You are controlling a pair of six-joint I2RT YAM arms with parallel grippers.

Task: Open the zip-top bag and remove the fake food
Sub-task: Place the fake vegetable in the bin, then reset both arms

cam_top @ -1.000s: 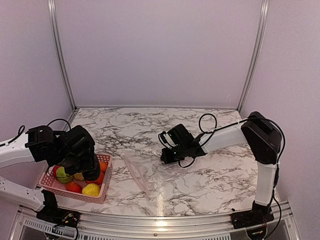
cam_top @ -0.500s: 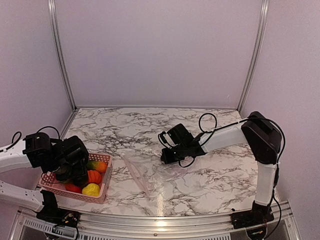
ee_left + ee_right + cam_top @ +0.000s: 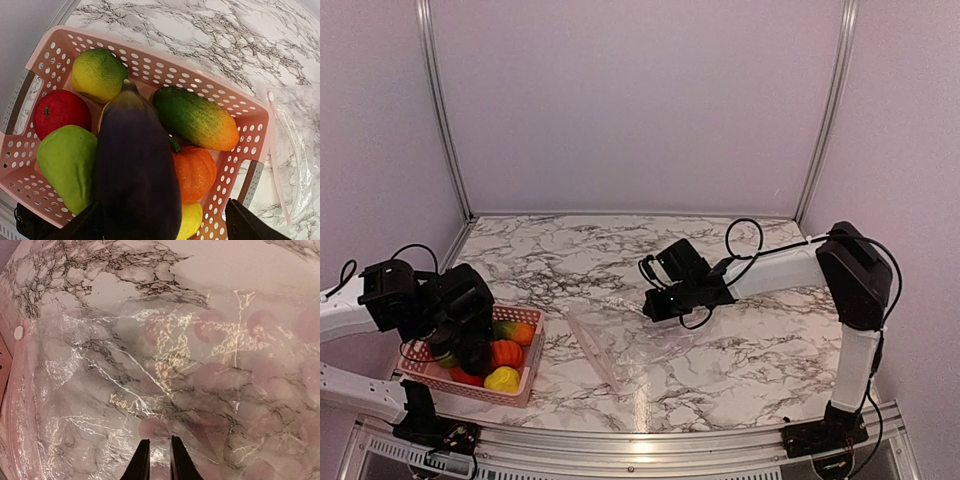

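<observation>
The zip-top bag [image 3: 630,345] lies flat and see-through on the marble, and it fills the right wrist view [image 3: 165,365]. My right gripper [image 3: 654,308] [image 3: 158,450] is at its far edge, jaws nearly together on the film. The fake food fills the pink basket [image 3: 470,390] [image 3: 165,70]: a dark purple eggplant [image 3: 135,165] on top, a pumpkin [image 3: 197,170], a red apple [image 3: 60,112], a green pear [image 3: 67,165] and a yellow-green lemon [image 3: 98,75]. My left gripper [image 3: 468,345] [image 3: 162,226] stands open above the eggplant, with the right-hand finger well clear of it.
The basket stands at the table's near left corner, next to the left wall and the front rail [image 3: 620,440]. A green-orange mango [image 3: 195,117] and a yellow piece [image 3: 502,379] also lie in it. The bag's zip strip [image 3: 280,165] runs just right of the basket.
My left gripper has drawn back to the left over the basket and opened wider, leaving the eggplant lying in it. The right gripper has shifted slightly up; the bag looks unchanged.
</observation>
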